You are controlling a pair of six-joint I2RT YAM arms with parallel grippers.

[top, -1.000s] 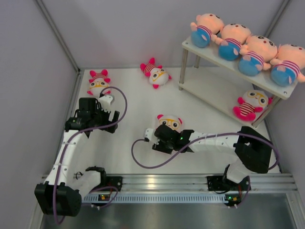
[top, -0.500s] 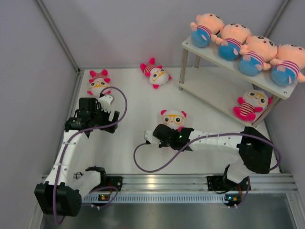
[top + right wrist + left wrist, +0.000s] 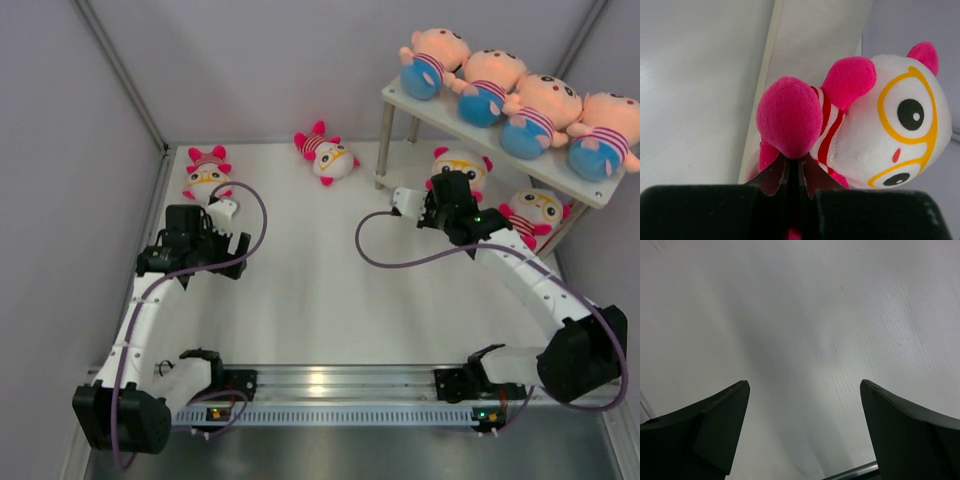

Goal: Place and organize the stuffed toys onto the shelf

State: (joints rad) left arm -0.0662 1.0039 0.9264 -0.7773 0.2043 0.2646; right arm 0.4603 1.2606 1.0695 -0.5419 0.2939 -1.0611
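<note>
My right gripper (image 3: 447, 192) (image 3: 794, 160) is shut on the hot-pink foot of a white-faced pink toy (image 3: 458, 163) (image 3: 880, 125), holding it at the left end of the shelf's lower tier. The shelf (image 3: 470, 138) carries peach boy toys (image 3: 492, 85) in a row on top. One pink toy (image 3: 535, 212) sits on the lower board (image 3: 810, 40). Two more pink toys lie on the table, one at the far left (image 3: 208, 172), one near the back (image 3: 326, 153). My left gripper (image 3: 222, 240) (image 3: 805, 385) is open over bare table, just in front of the far-left toy.
Grey walls close the table on the left, back and right. The shelf's thin metal legs (image 3: 383, 150) stand beside the held toy. A purple cable (image 3: 400, 255) loops from the right arm over the table. An aluminium rail (image 3: 330, 380) runs along the near edge.
My right gripper closed on the pink toy at the table's middle, then carried it up and to the right to the shelf's lower tier. The left arm has stayed still.
</note>
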